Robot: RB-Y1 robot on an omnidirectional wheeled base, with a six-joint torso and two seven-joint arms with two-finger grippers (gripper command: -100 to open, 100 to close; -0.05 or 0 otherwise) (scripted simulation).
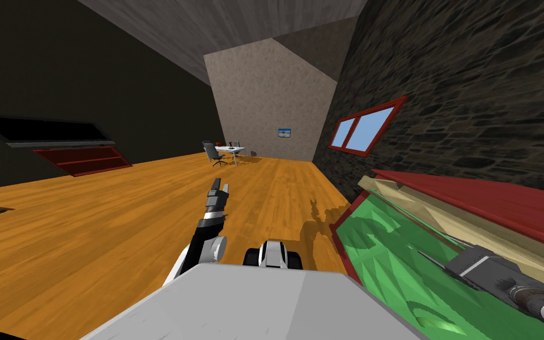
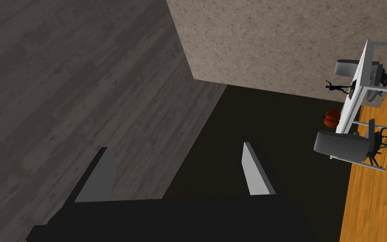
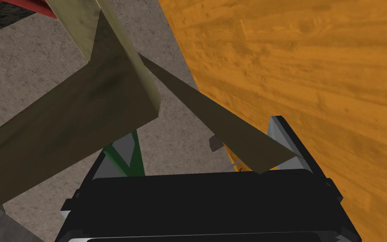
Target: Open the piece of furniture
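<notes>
- The furniture piece (image 1: 383,248), red-framed with a green panel and tan boards (image 1: 442,219), stood against the stone wall (image 1: 471,88) on my right.
- It looked rigid and fairly heavy. A panel would probably swing stiffly, so a free board edge seemed the best hold.
- The right gripper (image 3: 194,134) had its jaws spread wide astride a thin tan board (image 3: 230,130), not pinching it.
- The left gripper (image 2: 176,168) hung over the floor (image 1: 117,224), jaws apart and empty.
- No label or writing was legible.

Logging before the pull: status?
Left gripper out over floor, jaws open. Right gripper jaws open around tan panel of red-framed furniture. No obstruction visible.
</notes>
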